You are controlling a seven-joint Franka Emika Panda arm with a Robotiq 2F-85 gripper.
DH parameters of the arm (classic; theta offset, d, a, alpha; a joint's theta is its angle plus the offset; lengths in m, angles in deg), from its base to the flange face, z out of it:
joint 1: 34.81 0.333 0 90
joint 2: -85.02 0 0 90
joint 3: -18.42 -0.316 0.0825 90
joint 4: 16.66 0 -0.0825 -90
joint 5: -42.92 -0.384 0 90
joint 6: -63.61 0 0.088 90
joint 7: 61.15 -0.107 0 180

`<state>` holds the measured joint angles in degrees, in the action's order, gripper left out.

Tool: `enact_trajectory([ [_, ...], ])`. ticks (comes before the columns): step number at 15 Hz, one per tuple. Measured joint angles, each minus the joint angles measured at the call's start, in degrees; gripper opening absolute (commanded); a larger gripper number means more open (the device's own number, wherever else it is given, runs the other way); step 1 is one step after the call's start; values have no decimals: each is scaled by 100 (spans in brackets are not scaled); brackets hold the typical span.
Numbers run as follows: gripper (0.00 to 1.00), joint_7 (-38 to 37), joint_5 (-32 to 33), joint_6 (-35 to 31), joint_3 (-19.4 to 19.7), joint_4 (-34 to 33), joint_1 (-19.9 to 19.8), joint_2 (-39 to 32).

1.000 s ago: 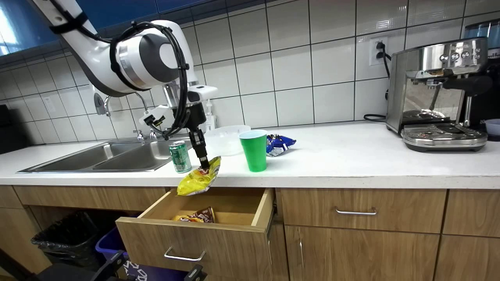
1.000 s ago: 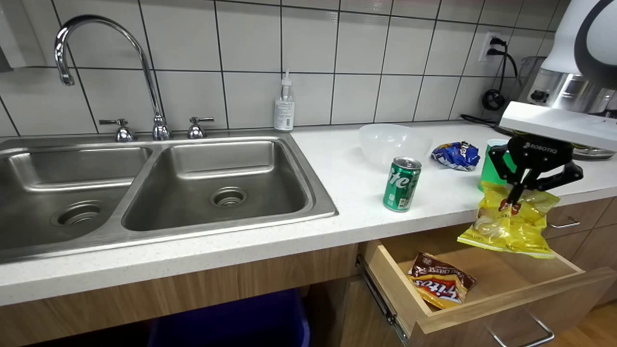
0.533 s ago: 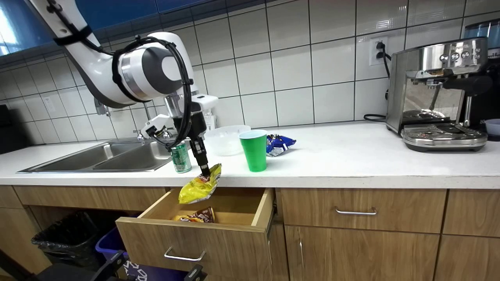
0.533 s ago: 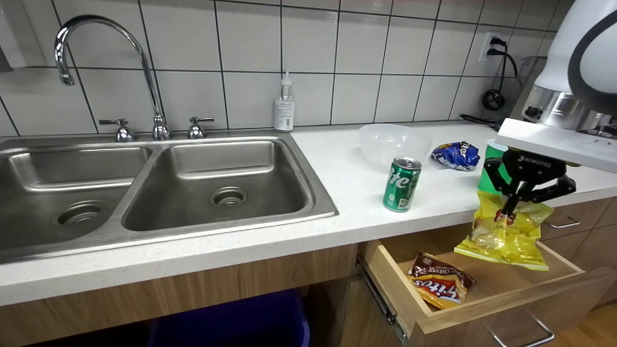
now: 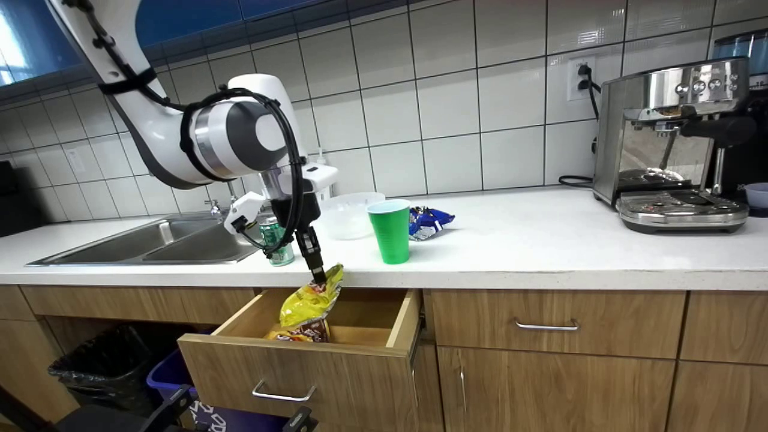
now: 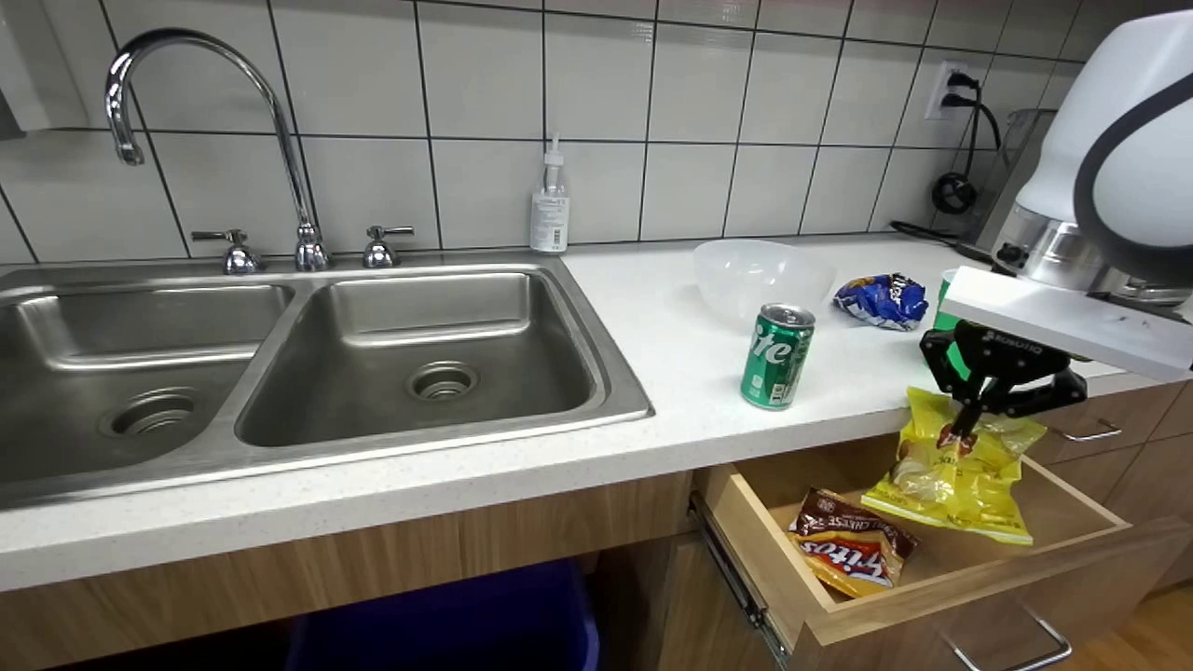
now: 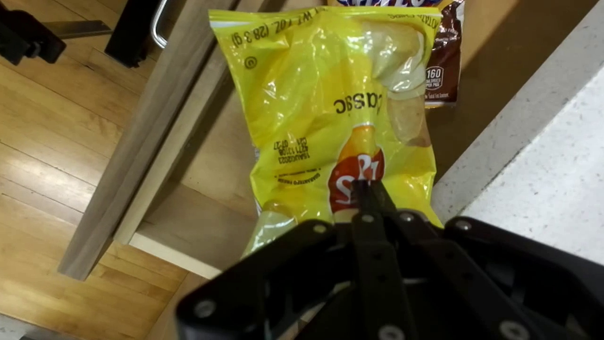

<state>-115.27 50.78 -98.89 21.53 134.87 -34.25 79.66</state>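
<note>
Fingers (image 7: 382, 198) of mine clamp a yellow chip bag (image 7: 302, 108), pinched together at its partly covered red logo (image 7: 347, 172); it hangs over the open drawer (image 5: 354, 375). Upside down in the wrist view I read "1 OZ. (28.3 g)" and a creased "Classic". Inside the drawer, a packet (image 6: 850, 550) says "Fritos" and "CHEESE"; on the worktop (image 5: 528, 237), a green can (image 6: 777, 359) shows lettering ending in "te"

Your blind spots
In an exterior view, your gripper (image 6: 960, 433) hides part of the green cup (image 6: 944, 321); the wrist view crops the Fritos bag (image 7: 447, 56).
</note>
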Motion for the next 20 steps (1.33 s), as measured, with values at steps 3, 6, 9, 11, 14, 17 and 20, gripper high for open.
enact_trajectory([
  [3, 0, 0, 0, -239, 77, 0, 58, -196],
  [6, 0, -2, 0, -549, 276, -5, 205, -442],
  [9, 0, -3, -1, -774, 556, -40, 445, -695],
  [11, 0, -3, -23, -859, 728, -74, 617, -838],
  [14, 0, -3, -125, -896, 912, -147, 839, -1005],
  [17, 0, -3, -253, -896, 1009, -231, 1008, -1120],
  [20, 0, -3, -394, -896, 1042, -300, 1107, -1207],
])
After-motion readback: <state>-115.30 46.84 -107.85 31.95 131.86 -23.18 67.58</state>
